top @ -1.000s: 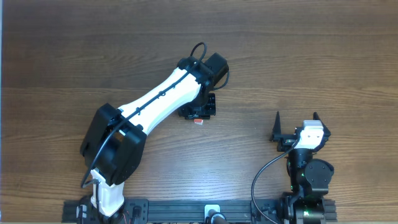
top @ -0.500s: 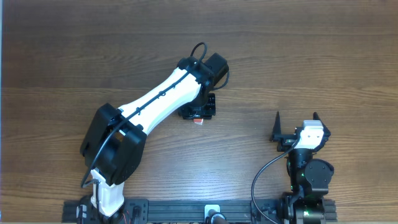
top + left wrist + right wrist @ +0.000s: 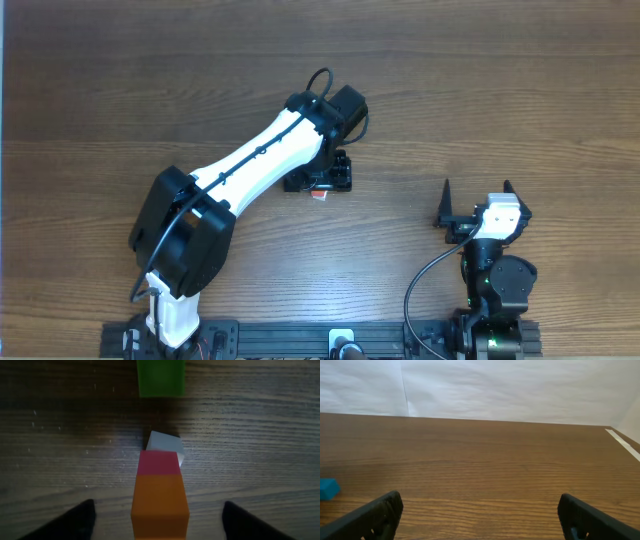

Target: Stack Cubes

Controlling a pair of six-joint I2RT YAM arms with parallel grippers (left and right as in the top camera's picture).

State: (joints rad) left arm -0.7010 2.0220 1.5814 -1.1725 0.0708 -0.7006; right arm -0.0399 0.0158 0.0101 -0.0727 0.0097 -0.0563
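My left gripper, fingers spread wide, hangs mid-counter astride the touching orange cube, red cube and white cube. My right gripper, also apart, sits at 4 o'clock.

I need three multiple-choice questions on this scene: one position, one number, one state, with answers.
1. What stands between the left gripper's fingers? A the orange cube, B a yellow cube, C a purple cube.
2. How many cubes does the left wrist view show? A two, B four, C six.
3. The right gripper is: A shut on a cube, B shut and empty, C open.
Answers: 1 A, gaps show at both its sides. 2 B, green cube, white cube, red cube, orange cube. 3 C, its fingers stand wide apart over the table.
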